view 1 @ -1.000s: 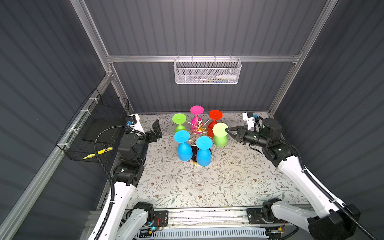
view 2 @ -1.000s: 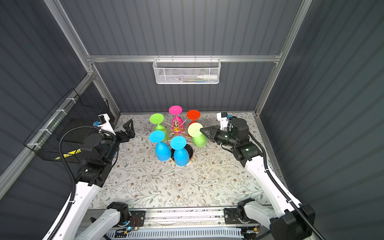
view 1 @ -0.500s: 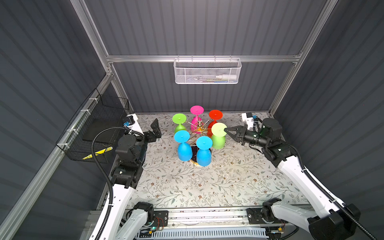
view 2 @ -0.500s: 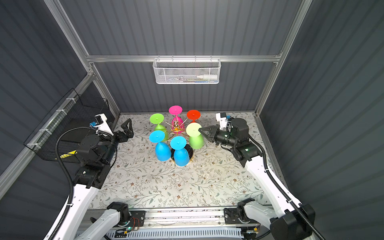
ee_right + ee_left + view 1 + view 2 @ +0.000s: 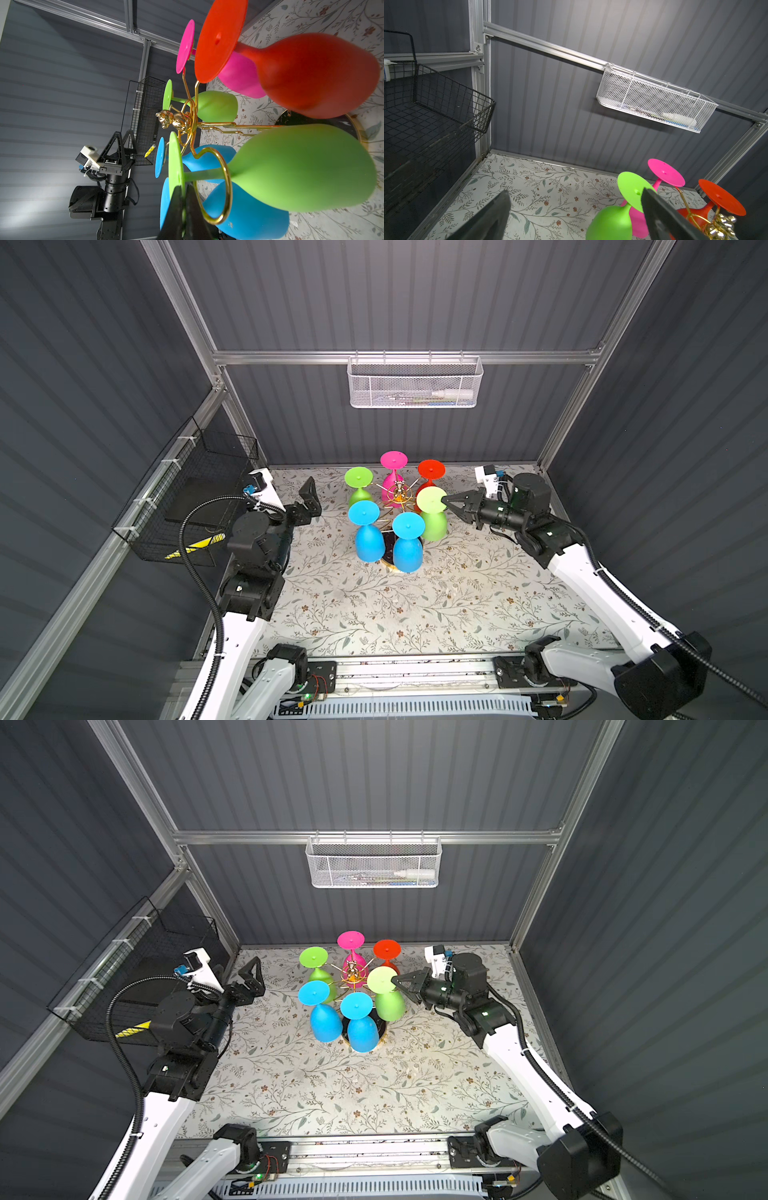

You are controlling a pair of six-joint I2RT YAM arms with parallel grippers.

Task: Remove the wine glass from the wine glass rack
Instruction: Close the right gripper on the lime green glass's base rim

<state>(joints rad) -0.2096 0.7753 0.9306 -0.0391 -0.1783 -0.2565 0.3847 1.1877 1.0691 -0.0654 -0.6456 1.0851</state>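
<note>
movement over the last second is slight: in both top views the right claw (image 5: 445,501) and the lime wine glass (image 5: 434,524) it holds have shifted together a little toward the middle of the wine glass rack (image 5: 397,492), while the other glasses hang where they were. the claw is pinched tight on the rim of that glass's round foot (image 5: 175,158). in the right wrist view its fingertips (image 5: 174,207) lie flat on either face of the disc. the glass is not free yet. it hangs bowl down on the rack's right side, and its stem (image 5: 204,176) still runs through the gold wire loop (image 5: 227,187), with the foot resting beyond the loop. the left claw (image 5: 309,497) stands wide and holds nothing. it is off to the rack's left and well apart from the green glass (image 5: 358,489) nearest it, and its arm has shifted only slightly. we read this as a grip already made and the removal barely begun, or perhaps a small adjustment before the pull. for the task, most of the work remains. we judge the stem has to be slid out of the loop's open end before the glass can come away. the blue glass (image 5: 408,549) just beside it and the red glass (image 5: 430,472) behind it leave little room for the bowl to swing.
</note>
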